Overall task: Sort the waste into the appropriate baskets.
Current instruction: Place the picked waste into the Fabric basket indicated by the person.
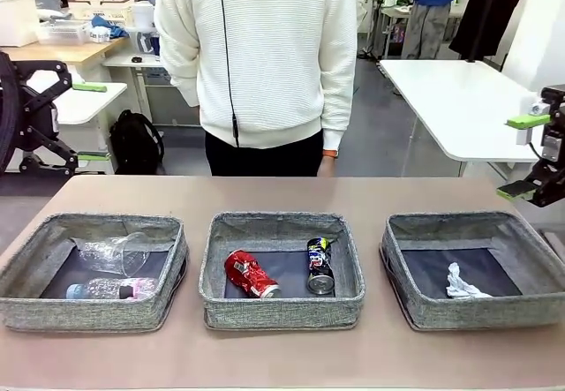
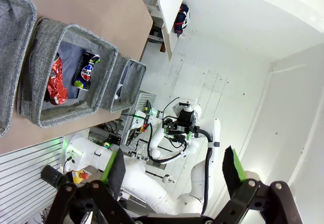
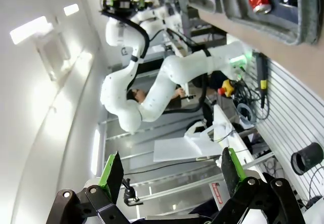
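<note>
Three grey woven baskets stand in a row on the table. In the left basket [image 1: 88, 313] lie a clear plastic cup [image 1: 115, 251] and a clear bottle [image 1: 110, 289]. A crushed red can [image 1: 251, 274] and a dark blue-silver can [image 1: 320, 266] share the middle basket [image 1: 282, 313]. The right basket [image 1: 477, 316] has a crumpled white paper wad [image 1: 461, 283] in it. My left gripper [image 1: 90, 122] hangs open, high off the table's left end. My right gripper [image 1: 523, 156] is open, above the right end. Both wrist views show the jaws [image 2: 172, 171] [image 3: 171, 172] wide apart and empty.
A person in a white sweater [image 1: 265, 56] stands at the far edge of the table, one hand [image 1: 327, 163] hanging by the edge. Bare brown tabletop [image 1: 282, 192] lies between the baskets and the person. White tables stand beyond.
</note>
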Robot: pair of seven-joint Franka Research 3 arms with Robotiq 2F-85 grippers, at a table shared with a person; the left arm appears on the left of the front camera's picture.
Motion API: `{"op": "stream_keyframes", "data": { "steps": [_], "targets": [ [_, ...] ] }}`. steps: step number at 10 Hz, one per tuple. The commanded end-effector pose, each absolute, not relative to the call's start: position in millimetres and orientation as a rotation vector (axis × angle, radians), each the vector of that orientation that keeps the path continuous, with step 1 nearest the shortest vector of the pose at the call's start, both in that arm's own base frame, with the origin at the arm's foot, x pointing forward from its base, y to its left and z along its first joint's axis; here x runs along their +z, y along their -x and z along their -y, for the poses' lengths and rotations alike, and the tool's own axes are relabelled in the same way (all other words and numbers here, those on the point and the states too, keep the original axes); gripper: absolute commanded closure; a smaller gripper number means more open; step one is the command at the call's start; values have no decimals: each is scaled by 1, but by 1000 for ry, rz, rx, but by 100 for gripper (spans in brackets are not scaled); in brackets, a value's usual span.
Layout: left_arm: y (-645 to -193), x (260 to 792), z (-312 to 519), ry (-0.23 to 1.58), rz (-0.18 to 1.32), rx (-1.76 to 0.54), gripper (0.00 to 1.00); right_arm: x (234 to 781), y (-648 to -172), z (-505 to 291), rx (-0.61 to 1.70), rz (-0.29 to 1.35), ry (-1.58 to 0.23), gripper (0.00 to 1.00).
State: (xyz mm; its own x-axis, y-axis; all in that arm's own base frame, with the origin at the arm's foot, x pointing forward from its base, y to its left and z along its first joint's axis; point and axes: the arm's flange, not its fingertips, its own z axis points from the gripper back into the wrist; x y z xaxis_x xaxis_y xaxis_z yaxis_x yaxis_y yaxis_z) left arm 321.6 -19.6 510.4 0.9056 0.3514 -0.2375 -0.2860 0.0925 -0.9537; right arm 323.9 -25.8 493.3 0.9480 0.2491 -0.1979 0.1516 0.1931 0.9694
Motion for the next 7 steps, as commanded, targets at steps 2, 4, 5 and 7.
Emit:
{"op": "stream_keyframes", "data": {
  "steps": [2, 4, 5, 7],
  "targets": [
    [-322, 513, 20, 1410, 58, 480, 0, 501, -324, 24, 48, -356, -1397, 0],
    [-322, 513, 20, 1410, 58, 480, 0, 501, -324, 24, 48, -356, -1397, 0],
    [-322, 513, 20, 1410, 58, 480, 0, 501, -324, 24, 48, -356, -1397, 0],
    [-322, 513, 20, 1410, 58, 480, 0, 501, -324, 24, 48, -356, -1397, 0]
  ]
}}
